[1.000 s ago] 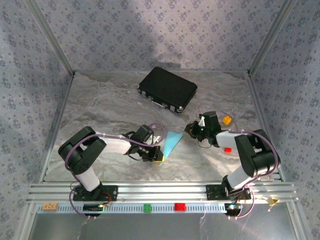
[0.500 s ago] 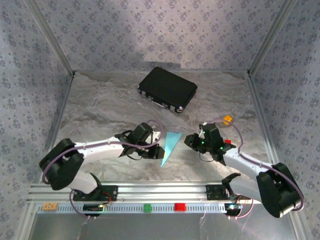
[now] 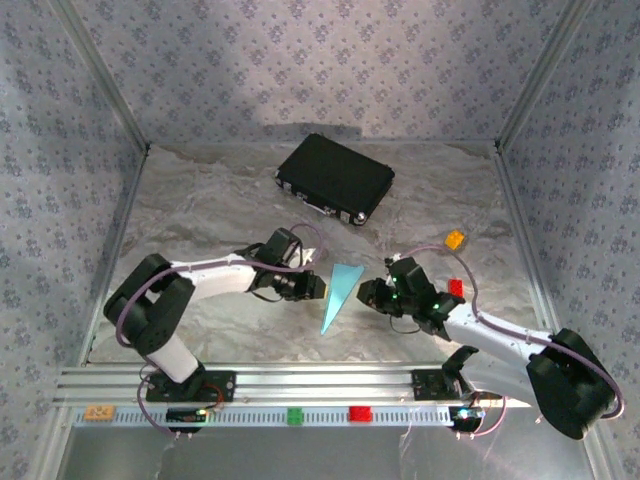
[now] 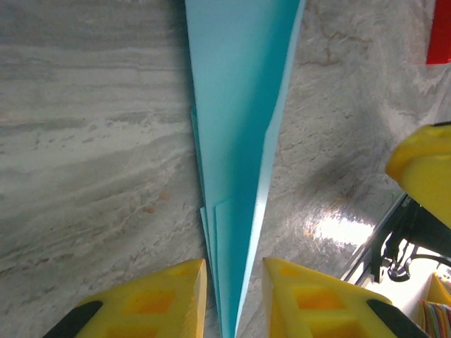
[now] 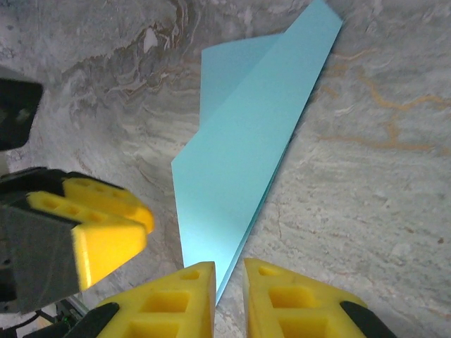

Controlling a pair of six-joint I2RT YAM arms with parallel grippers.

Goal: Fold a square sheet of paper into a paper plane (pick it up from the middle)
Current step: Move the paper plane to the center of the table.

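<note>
**Task stage, as judged:** folding essentially complete. Slim light blue paper plane (image 3: 340, 292), a long narrow dart with layered folds, flat on the grey marbled table (image 3: 200, 230) at centre frame. Broad tail toward the top, sharp nose toward the bottom.

**Left fingers** (image 4: 155, 303): yellow, parted a little at the bottom of the left wrist view, with a thin end of the dart lying in the gap. Gap wider than the paper, no pinch visible, nothing held as far as can be told.

**Right fingers** (image 5: 169, 303): yellow, parted by a narrower slit, a pointed corner of the paper just at the mouth of the gap. Likewise no firm grip apparent.

**Remaining, by judgement:** at most a last pressing of the creases or a spreading of the wings, then withdrawal of both arms. Wing spread not discernible from above.

**Surroundings:**
- Black hard case (image 3: 335, 178) at upper centre, well apart from the plane.
- Small orange block (image 3: 454, 239) right of centre.
- Small red block (image 3: 455, 287) just below it, beside the right arm. Both blocks apart from the paper.
- Aluminium rail (image 3: 300, 378) along the lower edge.

**Obstacles:** nothing between fingers and paper. Nearest hazard to each pair of fingers the other pair, close across the dart.
</note>
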